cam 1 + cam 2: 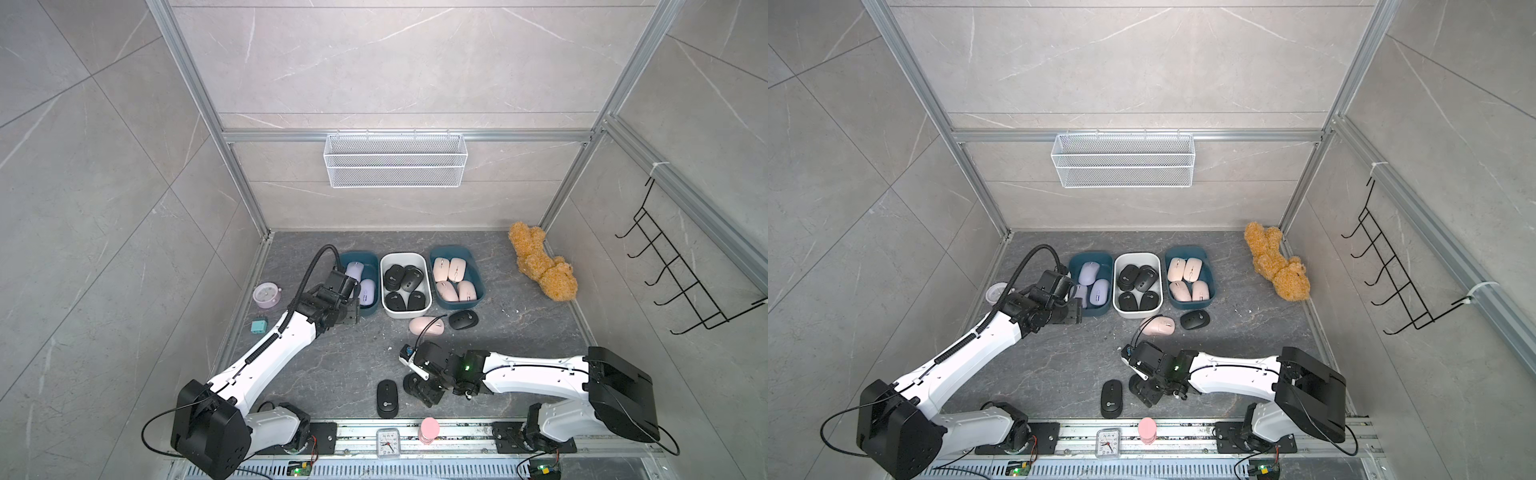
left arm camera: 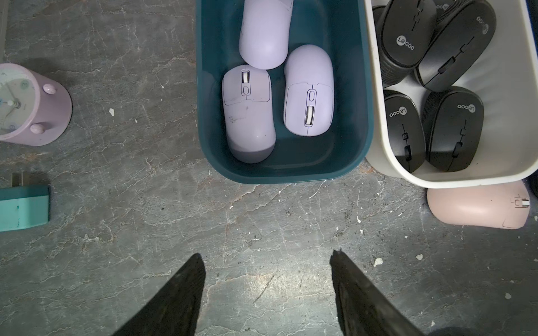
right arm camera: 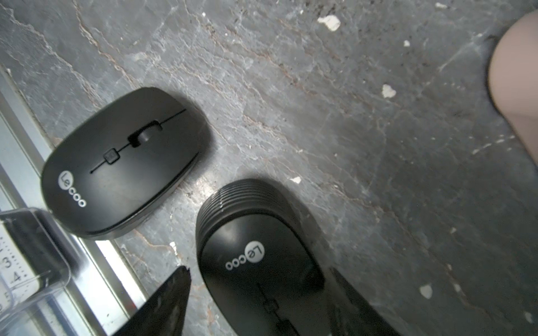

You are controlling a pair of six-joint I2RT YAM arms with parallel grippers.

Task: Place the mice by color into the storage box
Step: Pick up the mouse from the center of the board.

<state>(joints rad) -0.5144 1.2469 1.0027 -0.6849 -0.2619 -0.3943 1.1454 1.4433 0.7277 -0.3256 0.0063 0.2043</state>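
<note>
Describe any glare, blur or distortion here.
Right wrist view: bright glare on the tabletop between the ribbed black mouse and the other black mouse; the pink mouse at the edge looks soft. Left wrist view: milder glare on the tabletop. Both top views: frame posts lean outward, a wide-lens effect.

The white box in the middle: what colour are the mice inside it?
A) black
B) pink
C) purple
A: the white box holds only black mice, as both top views show.
</note>
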